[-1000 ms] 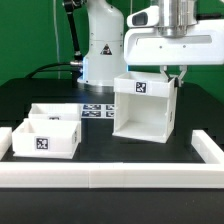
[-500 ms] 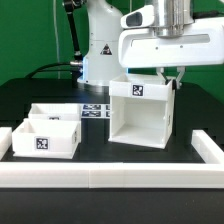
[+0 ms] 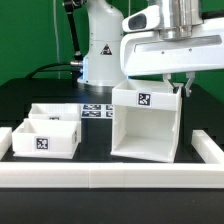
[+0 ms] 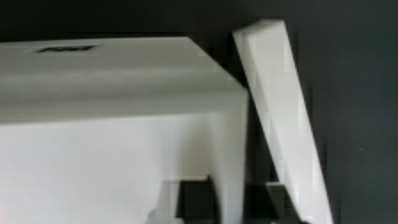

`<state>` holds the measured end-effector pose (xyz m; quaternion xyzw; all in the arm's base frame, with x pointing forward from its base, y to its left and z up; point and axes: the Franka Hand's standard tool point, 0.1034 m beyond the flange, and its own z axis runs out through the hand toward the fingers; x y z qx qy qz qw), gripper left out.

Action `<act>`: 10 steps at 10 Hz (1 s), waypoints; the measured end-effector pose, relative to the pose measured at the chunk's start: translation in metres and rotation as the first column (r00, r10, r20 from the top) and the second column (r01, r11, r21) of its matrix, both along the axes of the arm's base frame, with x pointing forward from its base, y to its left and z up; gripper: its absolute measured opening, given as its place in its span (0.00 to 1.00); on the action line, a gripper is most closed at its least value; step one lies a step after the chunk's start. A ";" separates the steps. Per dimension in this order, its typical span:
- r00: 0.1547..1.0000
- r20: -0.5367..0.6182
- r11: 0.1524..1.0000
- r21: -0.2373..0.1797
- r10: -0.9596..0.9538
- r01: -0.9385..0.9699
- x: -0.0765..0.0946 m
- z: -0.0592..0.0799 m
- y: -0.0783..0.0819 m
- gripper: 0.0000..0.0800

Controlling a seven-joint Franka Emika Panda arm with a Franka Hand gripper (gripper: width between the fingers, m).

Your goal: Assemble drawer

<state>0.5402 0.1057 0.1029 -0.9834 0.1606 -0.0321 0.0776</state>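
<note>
Currently held: white open-fronted plastic drawer box — likely light, stiff, slick.
Gripper: pinched nearly closed on its thin side wall.

1. Drawer case, right of centre in the exterior view: the biggest obstacle I log. Its open front faces the camera and the inside is hollow.
2. Gripper, clamped on the case's upper right wall. The arm's white head fills the upper right corner, so I log no passage there.
3. Robot base, upper centre, closing off the back.
4. Two small drawers, lower left, close together.
5. Marker board, centre, lying flat.
6. White rail, along the bottom edge and up both sides.
7. Free: a strip of bare table between the small drawers and the case. A narrower dark gap lies between the case and the rail at lower right.
</note>
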 end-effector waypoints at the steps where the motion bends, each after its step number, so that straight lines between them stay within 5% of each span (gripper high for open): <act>1: 1.000 0.003 1.000 0.002 -0.009 0.009 0.002 0.002 0.000 0.06; 6: 0.956 -0.041 0.956 0.035 -0.289 0.291 0.002 0.003 0.005 0.06; 10: 0.843 -0.085 0.839 0.086 -0.531 0.537 0.037 0.006 -0.001 0.06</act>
